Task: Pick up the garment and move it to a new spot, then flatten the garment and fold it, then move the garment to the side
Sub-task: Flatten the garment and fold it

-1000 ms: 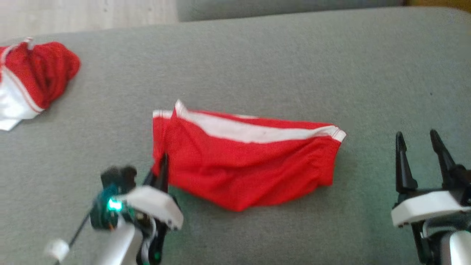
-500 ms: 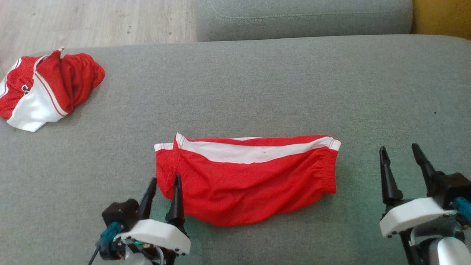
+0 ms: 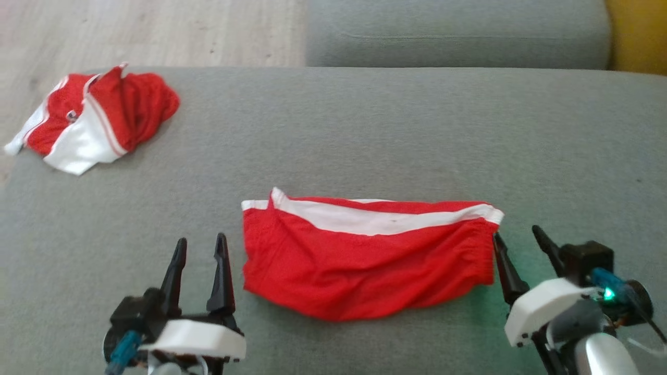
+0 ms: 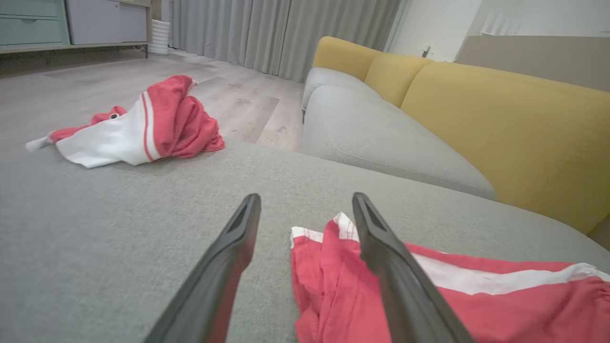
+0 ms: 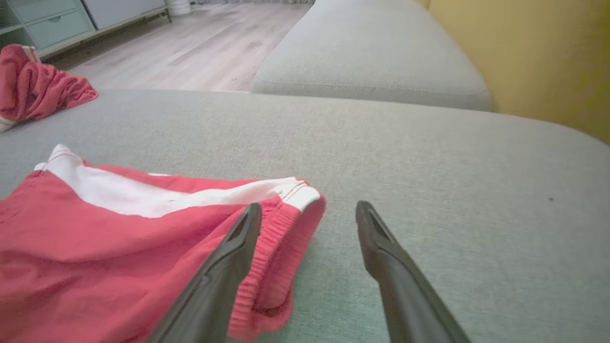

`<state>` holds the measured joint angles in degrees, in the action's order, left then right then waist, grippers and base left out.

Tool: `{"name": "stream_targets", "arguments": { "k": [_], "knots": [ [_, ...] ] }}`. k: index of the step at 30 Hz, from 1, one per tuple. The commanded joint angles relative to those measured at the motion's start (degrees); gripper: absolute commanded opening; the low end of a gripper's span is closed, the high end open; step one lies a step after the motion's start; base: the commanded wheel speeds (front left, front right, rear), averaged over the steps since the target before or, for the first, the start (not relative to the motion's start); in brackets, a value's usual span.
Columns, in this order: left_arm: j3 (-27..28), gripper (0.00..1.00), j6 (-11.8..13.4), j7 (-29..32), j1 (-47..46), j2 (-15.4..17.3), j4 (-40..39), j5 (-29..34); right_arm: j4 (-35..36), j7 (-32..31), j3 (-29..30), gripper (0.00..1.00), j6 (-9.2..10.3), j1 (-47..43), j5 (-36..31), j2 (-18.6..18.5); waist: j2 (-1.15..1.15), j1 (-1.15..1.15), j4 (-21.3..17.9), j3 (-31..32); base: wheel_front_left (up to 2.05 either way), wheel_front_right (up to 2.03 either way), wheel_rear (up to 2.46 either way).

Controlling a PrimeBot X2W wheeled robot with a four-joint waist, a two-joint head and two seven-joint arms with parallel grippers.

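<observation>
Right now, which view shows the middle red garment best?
Head view: the red garment lies whole in frame on the grey cushion. The left wrist view catches its left end, the right wrist view its elastic right end and white stripe.

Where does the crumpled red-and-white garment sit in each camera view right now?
Head view: crumpled garment upper left, near the grey cushion's far-left corner.
Left wrist view: upper left, at the cushion's far edge.
Right wrist view: far left edge, cut off.
Shared landmark: red shorts with white stripe, nearer the camera.
</observation>
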<state>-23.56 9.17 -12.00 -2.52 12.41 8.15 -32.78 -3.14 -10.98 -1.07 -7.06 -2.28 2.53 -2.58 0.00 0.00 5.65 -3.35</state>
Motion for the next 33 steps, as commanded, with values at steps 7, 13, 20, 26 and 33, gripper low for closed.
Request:
{"name": "stream_targets", "arguments": {
  "k": [7,13,20,26,33],
  "knots": [
    [2.8,1.0,1.4,-0.3,0.3,1.0,-4.1,0.1,-6.9,-5.2,0.0,1.0,-0.43,5.2,0.2,-0.3,0.0,0.0,4.4,-1.3,0.0,0.0,0.0],
    [2.6,1.0,1.8,-0.4,0.5,0.8,-4.5,0.1,-12.5,-9.4,0.7,1.0,-0.43,5.9,2.7,-0.3,0.0,0.0,6.0,-1.8,0.0,0.0,0.0],
    [2.2,1.0,1.9,-0.5,0.1,0.9,-5.1,0.3,-16.1,-13.9,-1.1,0.0,-0.43,8.4,6.8,-0.3,0.0,0.0,5.1,-2.3,0.0,0.0,0.0],
    [1.7,1.0,1.9,-0.4,-0.6,1.0,-5.8,0.7,-15.4,-14.6,0.5,0.0,-0.43,11.1,5.8,-0.4,0.0,0.0,3.0,-2.6,0.0,0.0,0.0],
    [0.7,1.0,2.1,0.2,-1.3,0.9,-6.7,1.2,-11.1,-17.4,7.2,0.0,-0.43,11.4,7.1,-5.2,0.0,0.0,0.3,-2.5,0.0,0.0,0.0]
  ]
}}
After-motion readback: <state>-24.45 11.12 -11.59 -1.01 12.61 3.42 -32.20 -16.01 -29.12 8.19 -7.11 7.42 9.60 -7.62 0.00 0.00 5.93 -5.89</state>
